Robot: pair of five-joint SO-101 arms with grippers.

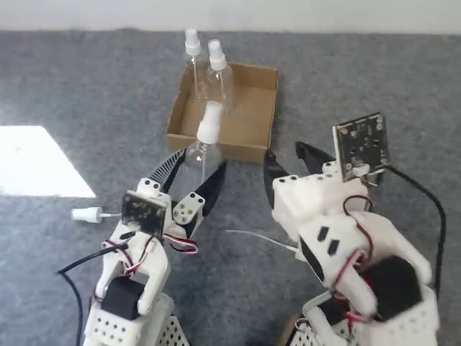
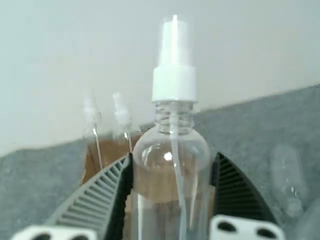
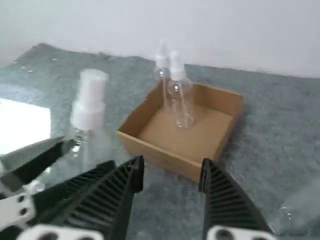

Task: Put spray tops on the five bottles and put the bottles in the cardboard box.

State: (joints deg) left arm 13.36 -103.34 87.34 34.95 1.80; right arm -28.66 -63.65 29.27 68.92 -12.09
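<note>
My left gripper (image 1: 191, 171) is shut on a clear bottle (image 1: 200, 155) that stands upright with a white spray top (image 1: 209, 122) on it, just in front of the cardboard box (image 1: 253, 148). In the left wrist view the bottle (image 2: 171, 165) sits between both fingers, with its spray top (image 2: 173, 75) above them. Two capped bottles (image 1: 193, 66) (image 1: 219, 71) stand in the box's far left corner. My right gripper (image 1: 292, 164) is open near the box's front right corner, nothing between its fingers (image 3: 220, 200). The box (image 3: 150, 147) lies ahead of it.
A loose spray top (image 1: 87, 213) lies on the grey carpet left of the left arm. A thin white tube (image 1: 259, 240) lies between the arms. A white sheet (image 1: 36, 162) is at the far left. A blurred clear bottle (image 2: 287, 177) shows on the carpet.
</note>
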